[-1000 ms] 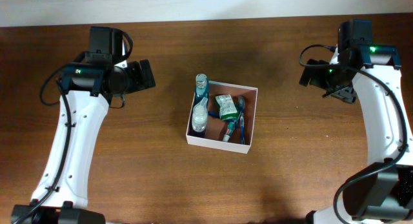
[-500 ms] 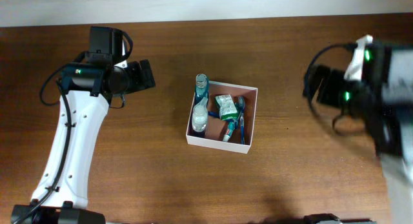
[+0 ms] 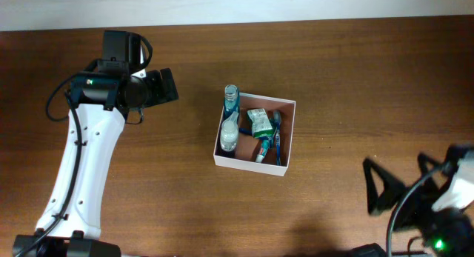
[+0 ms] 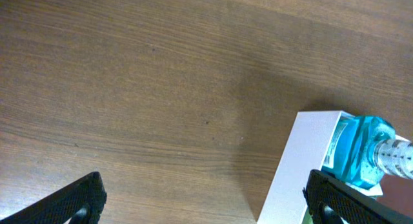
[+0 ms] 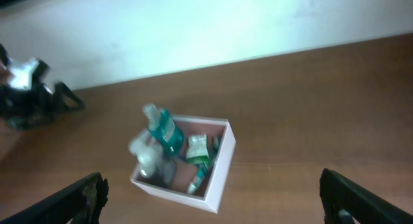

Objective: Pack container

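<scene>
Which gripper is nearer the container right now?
Left. In the overhead view the left gripper sits off the upper-left corner of the container, jaws open. The right gripper is farther away, out past the lower-right corner, also open.

A brown wooden table (image 4: 129, 88) with fine grain fills most of the view. At the lower right stands one corner of the white cardboard container (image 4: 293, 166), its outer wall plain and smooth. A clear plastic bottle of blue-green liquid (image 4: 358, 150) rests at this corner, inside the wall, and its ribbed clear neck points to the right edge of the picture. The left gripper (image 4: 203, 201) has its jaws spread wide apart. Its two black fingers (image 4: 80, 199) show only in the bottom corners and hold nothing; the right one overlaps the container and the bottle.
</scene>
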Robot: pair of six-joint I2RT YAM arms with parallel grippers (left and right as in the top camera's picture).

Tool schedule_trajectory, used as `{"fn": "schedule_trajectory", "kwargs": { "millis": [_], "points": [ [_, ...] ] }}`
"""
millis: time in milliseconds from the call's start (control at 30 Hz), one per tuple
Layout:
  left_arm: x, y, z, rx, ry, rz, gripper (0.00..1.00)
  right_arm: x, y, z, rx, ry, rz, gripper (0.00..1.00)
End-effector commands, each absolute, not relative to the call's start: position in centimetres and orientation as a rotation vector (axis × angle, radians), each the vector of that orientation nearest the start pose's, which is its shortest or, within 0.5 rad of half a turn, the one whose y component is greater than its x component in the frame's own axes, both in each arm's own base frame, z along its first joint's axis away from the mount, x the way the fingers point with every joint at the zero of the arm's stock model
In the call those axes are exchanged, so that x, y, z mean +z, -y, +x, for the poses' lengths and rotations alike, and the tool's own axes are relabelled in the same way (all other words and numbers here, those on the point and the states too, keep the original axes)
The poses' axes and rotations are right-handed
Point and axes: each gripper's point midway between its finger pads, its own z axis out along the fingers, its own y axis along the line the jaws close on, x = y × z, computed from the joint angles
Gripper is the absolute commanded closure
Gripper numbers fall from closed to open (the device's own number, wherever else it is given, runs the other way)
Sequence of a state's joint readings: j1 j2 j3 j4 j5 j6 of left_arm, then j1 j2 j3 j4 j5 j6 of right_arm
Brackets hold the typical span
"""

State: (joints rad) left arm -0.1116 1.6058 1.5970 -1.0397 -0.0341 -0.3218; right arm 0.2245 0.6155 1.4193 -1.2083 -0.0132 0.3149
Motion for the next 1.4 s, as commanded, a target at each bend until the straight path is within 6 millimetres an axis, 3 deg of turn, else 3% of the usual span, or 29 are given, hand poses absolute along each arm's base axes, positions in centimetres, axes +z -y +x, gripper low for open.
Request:
{"fn": "schedule_trajectory", "kwargs": {
  "millis": [0,133,267,400,567,1100,1367],
  "points": [
    [23.2,3.8,39.6,-0.114,-2.58,-0.286,0.01,35.3,-2.2,15.5,0.264,-2.022,0.139,0.02],
    [23.2,3.8,39.6,-0.114,-2.58,-0.286,0.01,34.1,0.2,17.6,0.137,-1.879,0.249,0.02],
    [23.2,3.8,39.6,-0.114,-2.58,-0.286,0.01,36.3,0.9,20.0,0.16,-1.594,0.318,0.02],
    [23.2,3.8,39.6,-0.114,-2.58,-0.286,0.01,37.6,0.8,20.6,0.22,-1.403,0.328,0.02],
    [23.2,3.8,39.6,-0.114,-2.58,-0.286,0.01,37.4,0.8,20.5,0.258,-1.275,0.333,0.02],
    [23.2,3.8,39.6,-0.114,-2.58,-0.286,0.01,31.1,2.8,21.1,0.192,-1.192,0.44,0.02],
    [23.2,3.8,39.6,-0.114,-2.58,-0.286,0.01,26.6,2.8,22.3,0.159,-1.258,0.443,0.02]
  ]
}}
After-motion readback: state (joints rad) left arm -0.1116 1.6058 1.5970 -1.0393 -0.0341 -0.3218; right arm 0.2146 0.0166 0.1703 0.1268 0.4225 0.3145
